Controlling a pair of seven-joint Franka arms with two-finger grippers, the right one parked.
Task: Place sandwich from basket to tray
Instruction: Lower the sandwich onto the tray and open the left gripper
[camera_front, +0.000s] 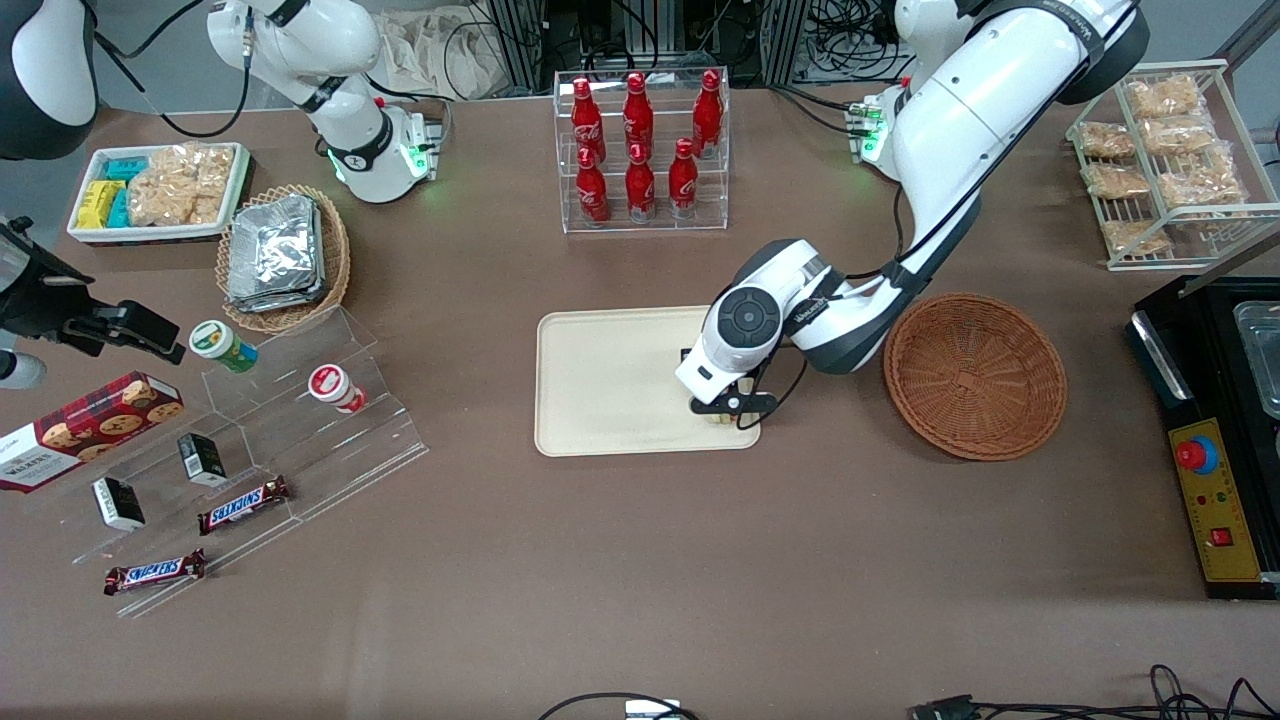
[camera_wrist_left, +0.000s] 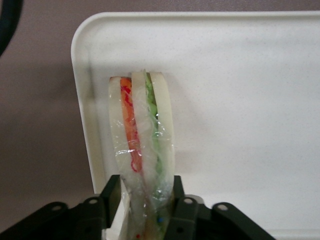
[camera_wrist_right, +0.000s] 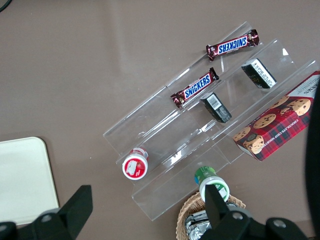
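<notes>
My left gripper (camera_front: 728, 408) is low over the cream tray (camera_front: 610, 385), at the tray's corner nearest the front camera on the round basket's side. In the left wrist view the gripper (camera_wrist_left: 144, 189) is shut on the sandwich (camera_wrist_left: 141, 135), a clear-wrapped wedge with red and green filling, standing on edge on or just above the tray (camera_wrist_left: 240, 100) near its rim. In the front view the arm hides nearly all of the sandwich. The round brown wicker basket (camera_front: 975, 375) beside the tray, toward the working arm's end, is empty.
A clear rack of red cola bottles (camera_front: 640, 150) stands farther from the front camera than the tray. An oval basket of foil packets (camera_front: 285, 255), a white snack tray (camera_front: 160, 190) and an acrylic stand (camera_front: 260, 440) lie toward the parked arm's end. A black box (camera_front: 1220, 430) sits past the round basket.
</notes>
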